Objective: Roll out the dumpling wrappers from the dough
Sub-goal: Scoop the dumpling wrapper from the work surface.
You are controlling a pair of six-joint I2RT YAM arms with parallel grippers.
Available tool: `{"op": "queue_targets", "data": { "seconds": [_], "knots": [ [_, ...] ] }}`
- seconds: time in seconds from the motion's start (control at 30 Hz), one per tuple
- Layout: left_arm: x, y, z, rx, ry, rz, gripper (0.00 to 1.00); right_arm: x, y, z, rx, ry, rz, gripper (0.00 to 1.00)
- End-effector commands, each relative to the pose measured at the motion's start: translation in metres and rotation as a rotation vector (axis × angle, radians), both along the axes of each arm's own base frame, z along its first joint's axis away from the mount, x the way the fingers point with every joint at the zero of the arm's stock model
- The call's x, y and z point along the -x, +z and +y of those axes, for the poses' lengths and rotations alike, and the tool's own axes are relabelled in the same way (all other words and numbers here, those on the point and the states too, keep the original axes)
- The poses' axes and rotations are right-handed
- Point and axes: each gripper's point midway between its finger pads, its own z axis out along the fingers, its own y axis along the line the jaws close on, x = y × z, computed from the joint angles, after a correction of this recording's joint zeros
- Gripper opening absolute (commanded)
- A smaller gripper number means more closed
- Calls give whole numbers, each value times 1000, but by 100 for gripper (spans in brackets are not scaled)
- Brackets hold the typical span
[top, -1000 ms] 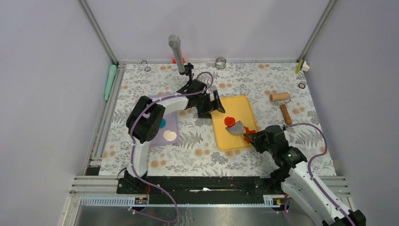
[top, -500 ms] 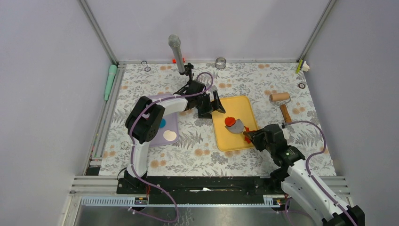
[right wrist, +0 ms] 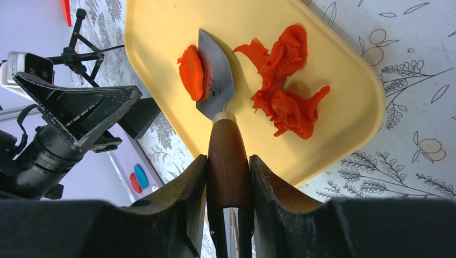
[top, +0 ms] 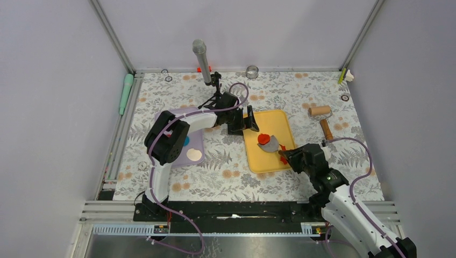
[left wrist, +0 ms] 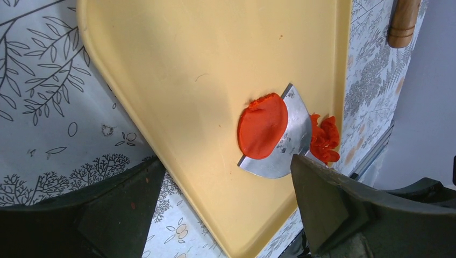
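Note:
A red dumpling wrapper (top: 263, 138) lies flat on the yellow tray (top: 267, 122). One side of the wrapper (left wrist: 262, 133) rests on the metal scraper blade (left wrist: 290, 146). My right gripper (right wrist: 228, 161) is shut on the scraper's wooden handle (right wrist: 227, 141), at the tray's near right corner. Crumpled red dough scraps (right wrist: 285, 91) lie right of the blade. My left gripper (left wrist: 226, 161) is open and empty over the tray's far left edge, its fingers (left wrist: 322, 199) apart from the wrapper. Another red disc (right wrist: 133, 183) lies on the purple mat.
The purple mat (top: 196, 141) left of the tray holds a blue disc (top: 185, 141) and a cream disc (top: 194, 155). A wooden rolling pin (top: 322, 121) lies right of the tray. A glass jar (top: 252, 71), a metal cylinder on a stand (top: 200, 58) and a green tool (top: 126, 92) stand farther back.
My left gripper has barely moved, still over the tray's edge. The right gripper, scraper and wrapper have barely moved.

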Motion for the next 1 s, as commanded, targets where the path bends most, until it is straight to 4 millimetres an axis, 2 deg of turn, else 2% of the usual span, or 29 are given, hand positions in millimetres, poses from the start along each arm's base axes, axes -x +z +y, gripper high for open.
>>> {"op": "queue_targets", "data": {
  "seconds": [0.0, 0.2, 0.33, 0.57, 0.77, 0.97],
  "knots": [
    [34, -47, 11, -130, -57, 108, 99, 12, -31, -8, 91, 41, 65, 0],
    [41, -57, 7, -139, -74, 134, 99, 10, -35, -11, 90, -2, 90, 0],
    [40, -57, 9, -150, -69, 131, 99, 17, -35, -17, 104, -34, 133, 0],
    [31, -61, 21, -197, -13, 122, 99, 22, -21, -15, 69, -37, 148, 0],
    [33, -59, 15, -171, -27, 135, 99, 18, -22, -17, 107, -50, 183, 0],
    [30, -57, 18, -172, -21, 131, 99, 21, -13, -22, 120, -61, 173, 0]
  ]
}}
